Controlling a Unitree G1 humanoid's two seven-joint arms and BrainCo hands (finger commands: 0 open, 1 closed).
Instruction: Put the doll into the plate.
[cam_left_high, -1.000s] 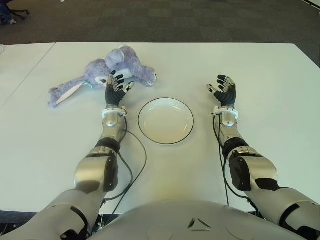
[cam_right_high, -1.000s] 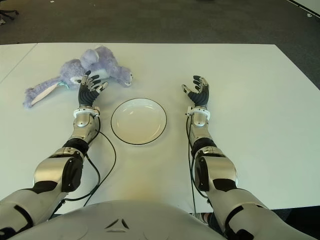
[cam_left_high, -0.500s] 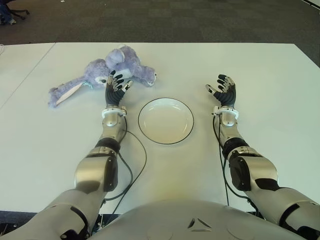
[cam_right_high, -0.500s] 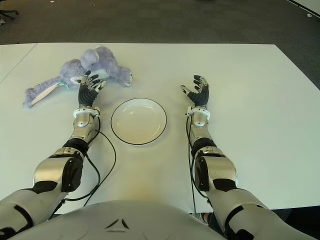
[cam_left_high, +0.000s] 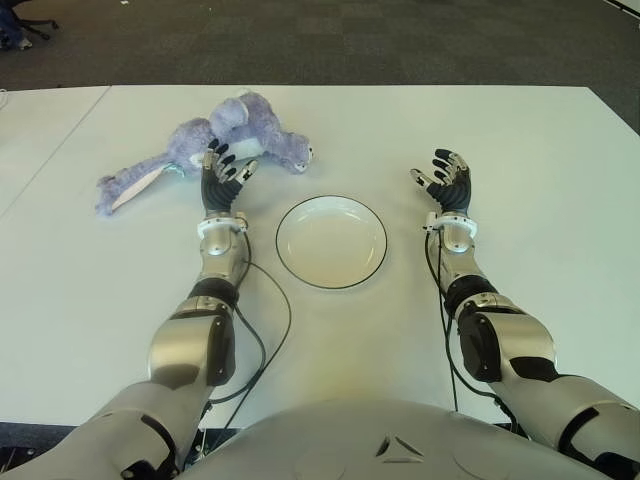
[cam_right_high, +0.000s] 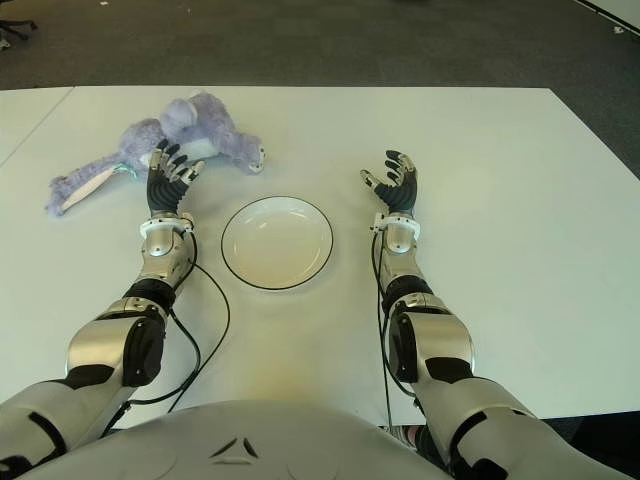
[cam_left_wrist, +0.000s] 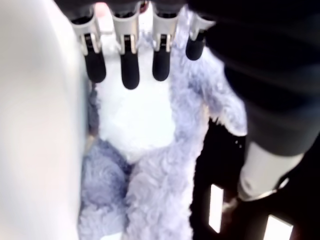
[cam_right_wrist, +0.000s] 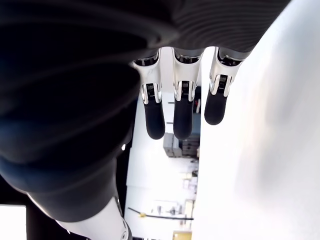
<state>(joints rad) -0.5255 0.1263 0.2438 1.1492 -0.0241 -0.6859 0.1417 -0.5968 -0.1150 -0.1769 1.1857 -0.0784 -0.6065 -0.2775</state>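
Note:
A purple plush bunny doll (cam_left_high: 232, 133) lies on the white table (cam_left_high: 520, 140) at the far left, one long ear stretched out to the left. A white plate (cam_left_high: 331, 240) with a dark rim sits empty in the middle. My left hand (cam_left_high: 222, 172) hovers just in front of the doll with spread fingers, holding nothing. In the left wrist view the doll's white belly (cam_left_wrist: 132, 115) lies right under the fingertips (cam_left_wrist: 129, 70). My right hand (cam_left_high: 446, 181) is up to the right of the plate, fingers spread and empty.
A black cable (cam_left_high: 275, 325) runs along the table by my left forearm. Dark carpet (cam_left_high: 400, 40) lies beyond the table's far edge. A second white table (cam_left_high: 40, 130) adjoins on the left.
My left hand has shifted a little left and towards the doll's head. The right hand has barely moved. Doll and plate are where they were.

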